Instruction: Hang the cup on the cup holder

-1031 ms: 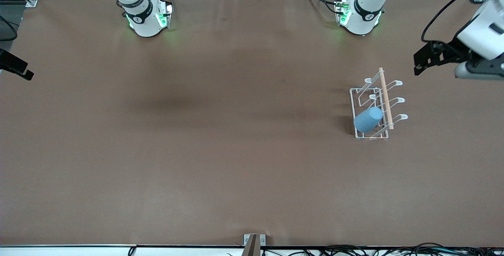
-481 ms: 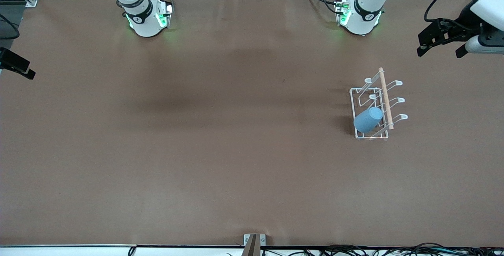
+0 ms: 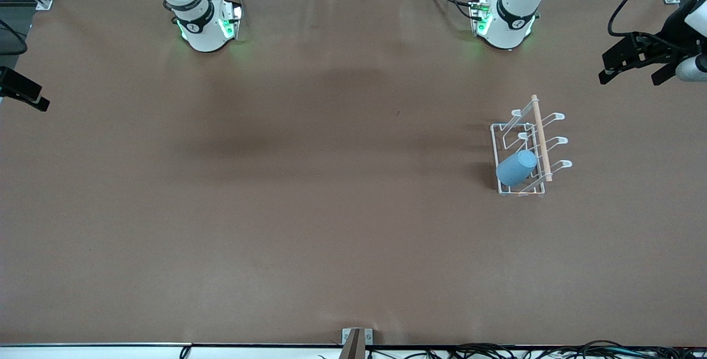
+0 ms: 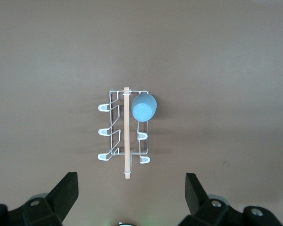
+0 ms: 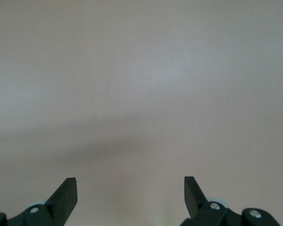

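The light-blue cup (image 3: pixel 516 168) hangs bottom-out on a prong of the white wire cup holder (image 3: pixel 504 127), at the holder's end nearest the front camera. A wooden rod (image 3: pixel 541 138) runs along the holder's top. The left wrist view looks down on the cup (image 4: pixel 144 107) and the holder (image 4: pixel 114 123). My left gripper (image 3: pixel 635 70) is open and empty, up in the air high above the holder; its fingers (image 4: pixel 66 190) frame the left wrist view. My right gripper (image 5: pixel 129 194) is open and empty over bare table.
The brown table cover (image 3: pixel 309 210) is bare apart from the holder. The two arm bases (image 3: pixel 204 25) stand along the edge farthest from the front camera. A small metal bracket (image 3: pixel 357 337) sits at the table's front edge, with cables along it.
My left gripper has shifted a little, high above the holder. The cup stays hanging on the holder. The right arm has barely moved.
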`<action>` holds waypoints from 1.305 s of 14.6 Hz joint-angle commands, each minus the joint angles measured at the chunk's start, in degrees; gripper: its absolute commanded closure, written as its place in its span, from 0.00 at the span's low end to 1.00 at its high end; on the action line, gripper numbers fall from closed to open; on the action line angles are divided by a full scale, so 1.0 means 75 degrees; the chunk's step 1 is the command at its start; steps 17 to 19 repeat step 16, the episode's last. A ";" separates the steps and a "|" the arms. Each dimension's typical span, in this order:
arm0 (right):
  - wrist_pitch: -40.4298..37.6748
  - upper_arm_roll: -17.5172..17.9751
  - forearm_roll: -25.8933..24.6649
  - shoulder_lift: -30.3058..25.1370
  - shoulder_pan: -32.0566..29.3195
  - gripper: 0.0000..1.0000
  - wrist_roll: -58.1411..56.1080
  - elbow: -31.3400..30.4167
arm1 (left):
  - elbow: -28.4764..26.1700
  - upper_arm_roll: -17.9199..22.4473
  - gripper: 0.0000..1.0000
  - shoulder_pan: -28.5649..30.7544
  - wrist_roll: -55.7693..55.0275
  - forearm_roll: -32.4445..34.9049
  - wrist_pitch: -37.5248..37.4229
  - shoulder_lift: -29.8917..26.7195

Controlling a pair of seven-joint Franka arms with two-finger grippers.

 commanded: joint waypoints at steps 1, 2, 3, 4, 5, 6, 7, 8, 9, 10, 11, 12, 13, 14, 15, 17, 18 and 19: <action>0.0001 0.0022 -0.0061 -0.0003 -0.0033 0.00 -0.0056 0.0017 | -0.0160 -0.0088 0.00 -0.0054 -0.0098 0.0182 0.0219 -0.0092; 0.0001 0.0022 -0.0061 0.0009 -0.0033 0.00 -0.0056 0.0017 | -0.0160 -0.0100 0.00 -0.0054 -0.0098 0.0182 0.0242 -0.0092; 0.0001 0.0022 -0.0061 -0.0003 -0.0045 0.00 -0.0044 0.0017 | -0.0160 -0.0112 0.00 -0.0054 -0.0109 0.0240 0.0265 -0.0080; -0.0011 0.0022 -0.0061 -0.0003 -0.0045 0.00 -0.0032 0.0017 | -0.0171 -0.0135 0.00 -0.0043 -0.0109 0.0287 0.0266 -0.0080; -0.0011 0.0022 -0.0061 -0.0003 -0.0056 0.00 -0.0032 0.0017 | -0.0172 -0.0147 0.00 -0.0031 -0.0109 0.0310 0.0300 -0.0092; -0.0011 0.0022 -0.0061 -0.0003 -0.0056 0.00 -0.0032 0.0017 | -0.0206 -0.0147 0.00 -0.0031 -0.0121 0.0346 0.0428 -0.0092; -0.0023 0.0022 -0.0049 -0.0003 -0.0056 0.00 -0.0032 0.0017 | -0.0358 -0.0147 0.00 -0.0031 -0.0156 0.0346 0.0615 -0.0115; -0.0011 0.0022 -0.0049 -0.0003 -0.0056 0.00 -0.0032 0.0017 | -0.0452 -0.0147 0.00 -0.0007 -0.0168 0.0346 0.0687 -0.0150; 0.0000 0.0022 -0.0049 0.0009 -0.0056 0.00 -0.0032 0.0017 | -0.0522 -0.0147 0.00 -0.0007 -0.0168 0.0334 0.0699 -0.0174; 0.0012 0.0022 -0.0049 0.0009 -0.0056 0.00 -0.0032 0.0017 | -0.0558 -0.0159 0.00 -0.0007 -0.0180 0.0334 0.0699 -0.0174; 0.0024 0.0022 -0.0049 0.0009 -0.0056 0.00 -0.0032 0.0017 | -0.0581 -0.0159 0.00 -0.0007 -0.0180 0.0334 0.0711 -0.0174; 0.0024 0.0022 -0.0049 0.0009 -0.0045 0.00 -0.0032 0.0017 | -0.0582 -0.0159 0.00 -0.0007 -0.0203 0.0334 0.0723 -0.0174; 0.0001 0.0022 -0.0049 0.0009 -0.0045 0.00 -0.0032 0.0017 | -0.0570 -0.0147 0.00 -0.0007 -0.0215 0.0334 0.0734 -0.0174; -0.0011 0.0022 -0.0049 0.0009 -0.0045 0.00 -0.0032 0.0017 | -0.0570 -0.0147 0.00 -0.0007 -0.0215 0.0323 0.0734 -0.0162; 0.0012 0.0022 -0.0049 0.0009 -0.0045 0.00 -0.0032 0.0017 | -0.0558 -0.0147 0.00 -0.0007 -0.0227 0.0276 0.0734 -0.0151; 0.0024 0.0022 -0.0049 0.0009 -0.0056 0.00 -0.0032 0.0029 | -0.0558 -0.0147 0.00 -0.0007 -0.0227 0.0252 0.0734 -0.0150; 0.0024 0.0022 -0.0049 0.0009 -0.0056 0.00 -0.0032 0.0029 | -0.0558 -0.0147 0.00 -0.0007 -0.0227 0.0252 0.0734 -0.0150; 0.0024 0.0022 -0.0049 0.0009 -0.0056 0.00 -0.0032 0.0029 | -0.0558 -0.0147 0.00 -0.0007 -0.0227 0.0252 0.0734 -0.0150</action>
